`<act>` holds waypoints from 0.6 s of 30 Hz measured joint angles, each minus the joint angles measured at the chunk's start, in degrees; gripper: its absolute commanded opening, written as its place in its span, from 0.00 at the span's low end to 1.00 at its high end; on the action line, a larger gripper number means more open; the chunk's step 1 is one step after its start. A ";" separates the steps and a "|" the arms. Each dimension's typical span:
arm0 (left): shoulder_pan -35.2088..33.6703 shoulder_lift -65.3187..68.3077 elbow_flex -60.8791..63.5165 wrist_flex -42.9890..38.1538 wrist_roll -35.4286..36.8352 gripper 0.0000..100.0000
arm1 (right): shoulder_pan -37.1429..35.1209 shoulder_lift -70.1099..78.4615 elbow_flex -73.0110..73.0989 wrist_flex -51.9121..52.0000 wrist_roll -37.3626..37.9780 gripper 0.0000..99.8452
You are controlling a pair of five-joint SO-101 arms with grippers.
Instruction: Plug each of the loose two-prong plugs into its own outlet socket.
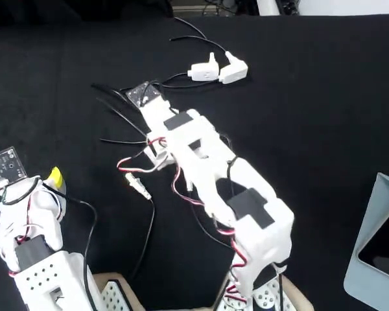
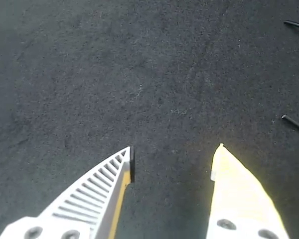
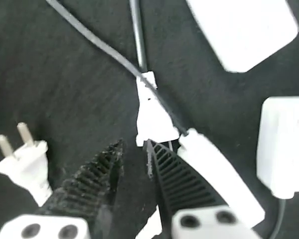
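Note:
My right gripper is open by a narrow gap, with nothing between its black fingers. Just past its tips lies a white plug on a dark cable. Another white two-prong plug lies off to one side, prongs bare. Two white socket blocks lie beyond the plugs. From above, the two sockets sit together at the back, and a loose plug lies beside the right arm. At the near left, my left gripper stands partly open over bare black cloth.
Black cables loop across the cloth around the right arm. A grey tablet stand sits at the right edge. Two thin black cable ends cross one corner of the left wrist view.

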 measured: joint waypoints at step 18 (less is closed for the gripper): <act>0.00 0.00 0.00 0.00 0.00 0.26 | 0.88 0.88 -3.87 5.54 0.26 0.02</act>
